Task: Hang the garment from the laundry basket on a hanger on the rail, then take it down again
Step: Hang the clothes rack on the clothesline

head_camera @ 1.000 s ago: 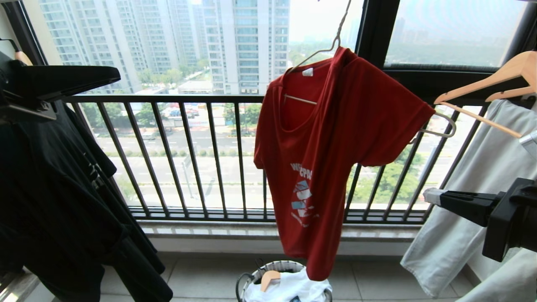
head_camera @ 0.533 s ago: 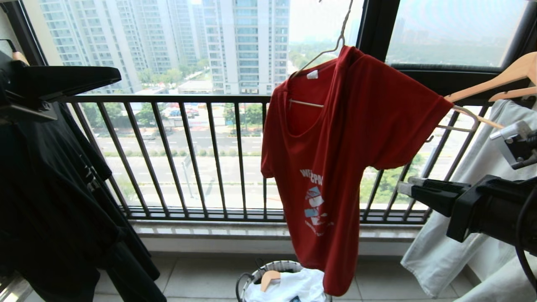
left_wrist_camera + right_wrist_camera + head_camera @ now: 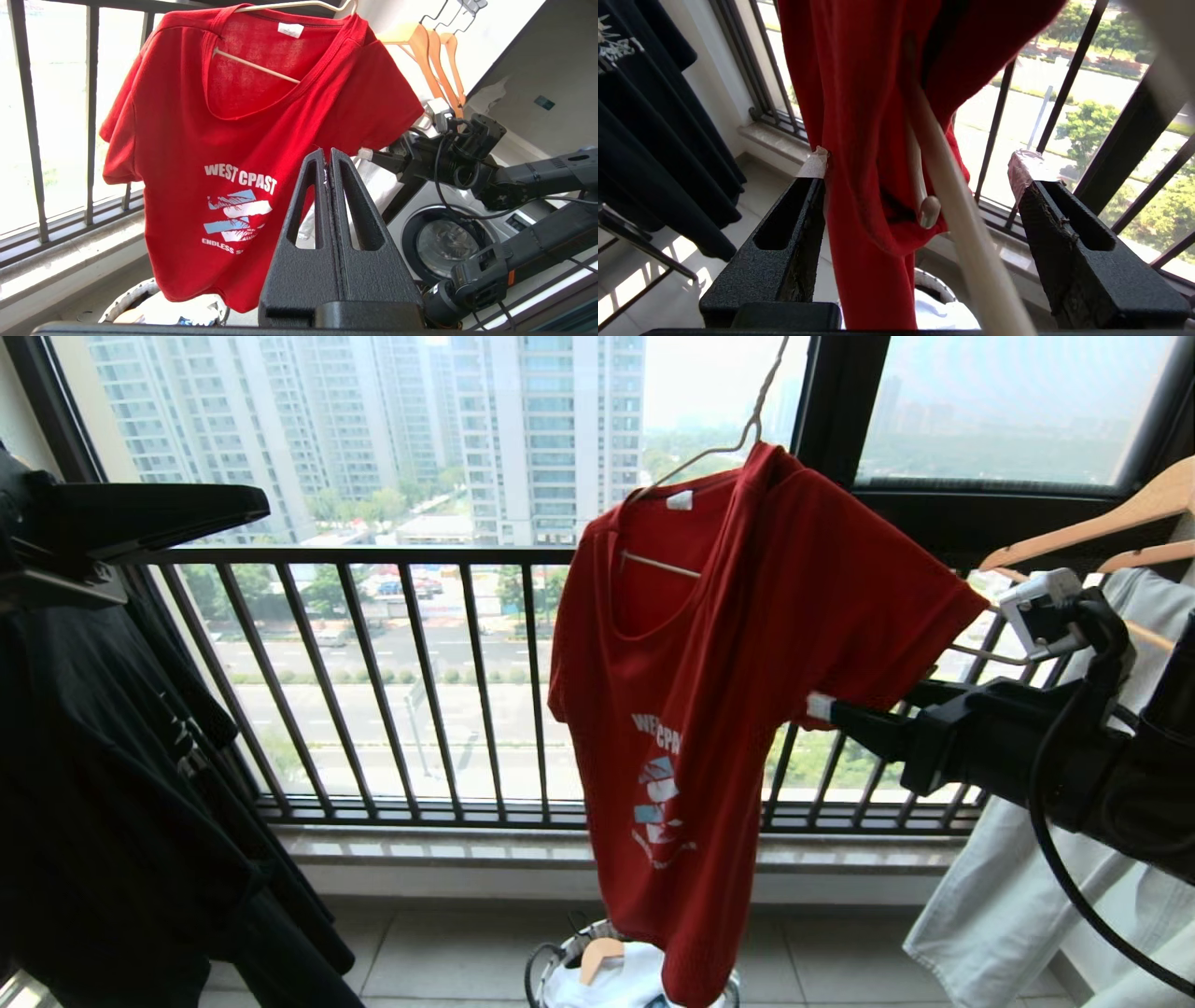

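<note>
The left gripper sits nearest in its wrist view, fingers pressed together on nothing, well short of the garment. The right gripper has its fingers spread wide, one on each side of the red sleeve; the fabric brushes one finger, and the other stands clear of it.

The garment hangs on the hanger, long axis top to bottom, collar up and hem down over the laundry basket on the floor. It hangs tilted, the sleeve toward the right arm riding higher.

Only the left wrist view gives the chest print in full: "WEST CPAST", with "ENDLESS S…" beneath the graphic, the rest hidden. It also shows a washing machine. The head view alone shows the towers beyond the dark balcony railing.
</note>
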